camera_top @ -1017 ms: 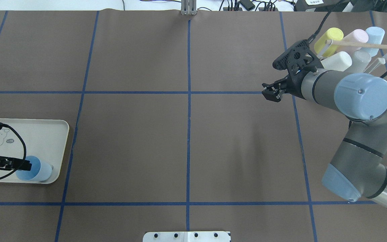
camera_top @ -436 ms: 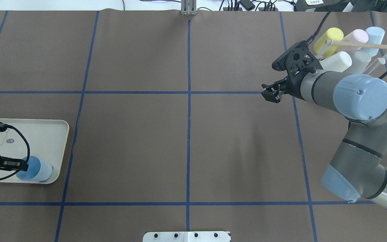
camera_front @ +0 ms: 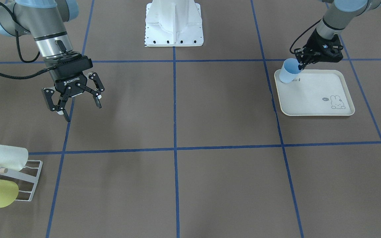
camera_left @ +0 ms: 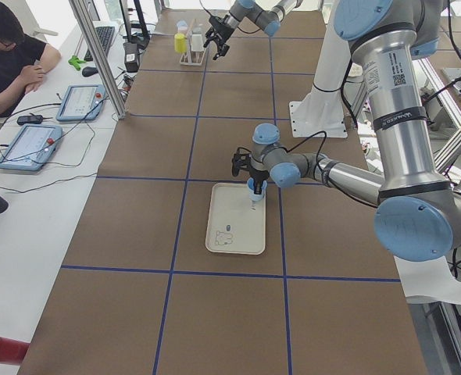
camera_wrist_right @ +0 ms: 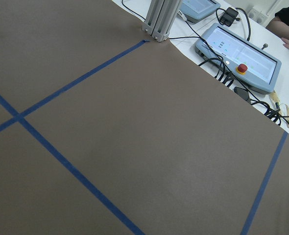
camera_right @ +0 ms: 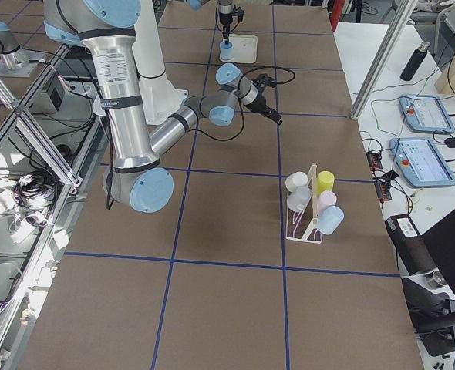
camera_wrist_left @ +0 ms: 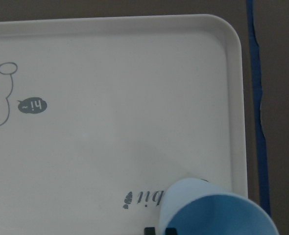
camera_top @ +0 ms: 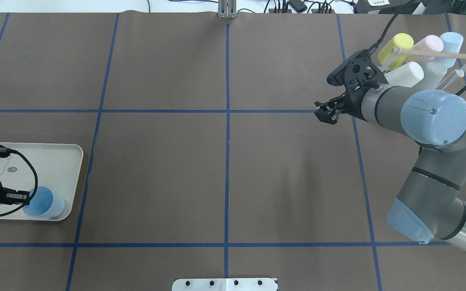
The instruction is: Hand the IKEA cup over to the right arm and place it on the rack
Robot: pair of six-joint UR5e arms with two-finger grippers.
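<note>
Left hand (camera_front: 300, 63) slightly back — blue cup (camera_front: 288, 74) in its grip by the rim.

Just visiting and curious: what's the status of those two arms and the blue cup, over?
Left gripper shut on rim of blue cup, at tray corner. Right gripper open, empty, on rack side. No obstacle seen between arms.

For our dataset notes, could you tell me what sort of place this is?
Most likely a robotics lab data-collection cell: left arm and right arm over a table gridded with blue tape, an operator seated beside control tablets.
</note>
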